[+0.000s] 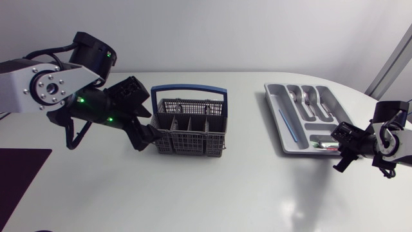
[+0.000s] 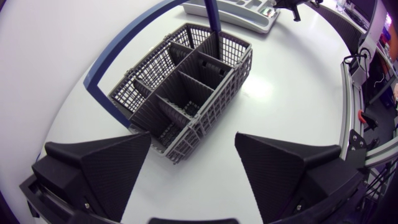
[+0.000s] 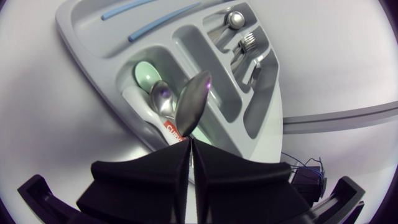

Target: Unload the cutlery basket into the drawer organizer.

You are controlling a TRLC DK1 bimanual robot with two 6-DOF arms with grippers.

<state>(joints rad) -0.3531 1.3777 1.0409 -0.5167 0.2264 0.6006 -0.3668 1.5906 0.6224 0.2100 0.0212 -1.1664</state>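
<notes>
The dark grey cutlery basket [image 1: 190, 138] with a blue handle [image 1: 188, 90] stands at the table's middle; in the left wrist view its compartments [image 2: 186, 87] look empty. My left gripper [image 1: 145, 135] is open at the basket's left end, one basket corner lying between the wide-apart fingers [image 2: 99, 168]. The grey drawer organizer [image 1: 273, 103] lies at the right. At its near corner my right gripper [image 1: 342, 154] is shut on the handle of a metal spoon [image 3: 194, 102], whose bowl sticks out over a compartment holding another spoon [image 3: 160, 99].
The organizer [image 3: 81, 31] also holds blue sticks [image 3: 165, 22] in its long slot, metal cutlery [image 3: 239, 37] in the far slots and a pale green piece [image 3: 146, 73] beside the lying spoon. A dark mat [image 1: 19, 174] lies at the front left.
</notes>
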